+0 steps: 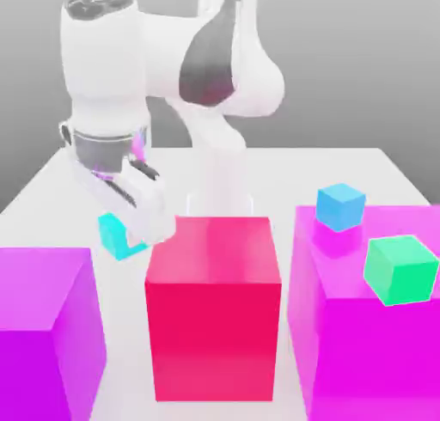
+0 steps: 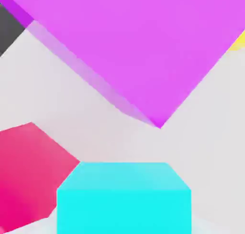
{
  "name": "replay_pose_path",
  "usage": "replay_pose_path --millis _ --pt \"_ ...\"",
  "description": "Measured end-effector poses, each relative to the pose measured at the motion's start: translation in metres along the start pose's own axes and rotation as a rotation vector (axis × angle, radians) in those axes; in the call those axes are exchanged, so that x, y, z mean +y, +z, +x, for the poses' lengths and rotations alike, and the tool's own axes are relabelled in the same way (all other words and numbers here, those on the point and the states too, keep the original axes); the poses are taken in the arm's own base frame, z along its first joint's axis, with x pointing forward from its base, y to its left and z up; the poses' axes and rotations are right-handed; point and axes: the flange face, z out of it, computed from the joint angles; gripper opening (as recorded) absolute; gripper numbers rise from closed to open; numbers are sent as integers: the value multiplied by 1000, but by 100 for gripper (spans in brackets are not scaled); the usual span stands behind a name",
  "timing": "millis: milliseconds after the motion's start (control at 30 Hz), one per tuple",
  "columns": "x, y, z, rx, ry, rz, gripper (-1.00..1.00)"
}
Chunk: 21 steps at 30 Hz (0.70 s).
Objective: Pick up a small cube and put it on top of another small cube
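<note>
Jaws pinching the cyan cube [image 1: 114,236], gripper [image 1: 129,230] tilted and raised off the white table [image 1: 51,183], seen at the exterior view's left beside the red block [image 1: 215,308].

Nearest the exterior camera: magenta block [image 1: 43,329] at lower left, red block at center, larger magenta block [image 1: 369,350] at lower right, all standing on the table. Narrow strips of table between the three.

Atop the right magenta block: green cube [image 1: 400,270] near its front, tilted slightly, and sky-blue cube [image 1: 341,207] further back toward the block's rear corner. Well apart from the held cyan cube, with the red block between.

Behind the red block: white arm [image 1: 215,110] rising from the table's middle, bending over toward the exterior view's left, wrist ending in the gripper above the gap between left magenta block and red block.

From the hand view: cyan cube [image 2: 124,199] close under the camera, top face and one side face showing, glossy and plain. Below and beyond it, pale table [image 2: 48,99], a corner of the red block [image 2: 28,171] to one side, and a broad magenta block face [image 2: 139,42] further off. Sliver of yellow [image 2: 238,41] at that picture's edge, too small to identify. Dark patch [image 2: 8,27] past the table's edge.
</note>
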Motion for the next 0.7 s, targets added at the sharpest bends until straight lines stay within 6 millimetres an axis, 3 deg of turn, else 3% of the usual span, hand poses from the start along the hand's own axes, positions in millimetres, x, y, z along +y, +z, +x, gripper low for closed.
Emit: replay_pose_path --millis 200,433,500,533,667,700 --pt "-6 -71 -96 63 -261 41 -100" --pt "33 -107 -209 4 -478 81 -100" --pt "49 -112 -240 -15 -538 86 -100" --pt "53 -111 -245 -30 -545 93 -100" --pt "52 -63 -253 -44 -551 99 -100" --pt "52 -52 -253 -44 -551 99 100"
